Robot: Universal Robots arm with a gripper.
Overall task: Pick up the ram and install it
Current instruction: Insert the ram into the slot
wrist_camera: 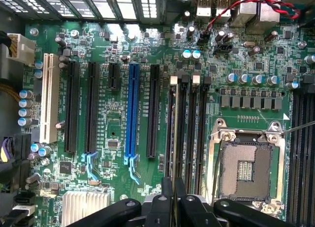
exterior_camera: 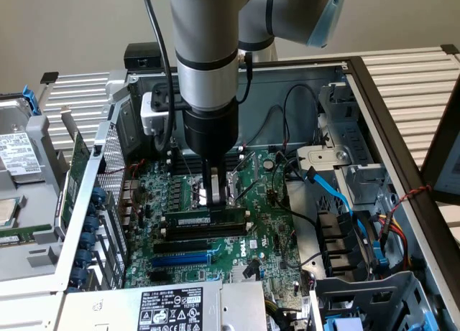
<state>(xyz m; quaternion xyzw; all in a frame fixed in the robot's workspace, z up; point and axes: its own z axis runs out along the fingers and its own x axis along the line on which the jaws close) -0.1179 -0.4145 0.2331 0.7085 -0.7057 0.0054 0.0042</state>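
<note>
The ram (exterior_camera: 188,221) is a long green stick with a white label. It stands on edge along the black memory slots (exterior_camera: 205,234) of the green motherboard (exterior_camera: 269,223), inside the open computer case. My gripper (exterior_camera: 218,200) reaches straight down onto the stick's top edge near its middle. In the wrist view the ram (wrist_camera: 174,133) shows edge-on as a thin line over the memory slots (wrist_camera: 189,123). My gripper (wrist_camera: 173,187) has its two black fingers pressed close together on either side of it.
A long blue slot (exterior_camera: 180,260) and black slots lie just in front of the ram. An upright green expansion card (exterior_camera: 75,173) stands at the exterior view's left. Blue cables (exterior_camera: 338,194) and drive bays crowd the right. The CPU socket (wrist_camera: 243,168) lies beside the memory slots.
</note>
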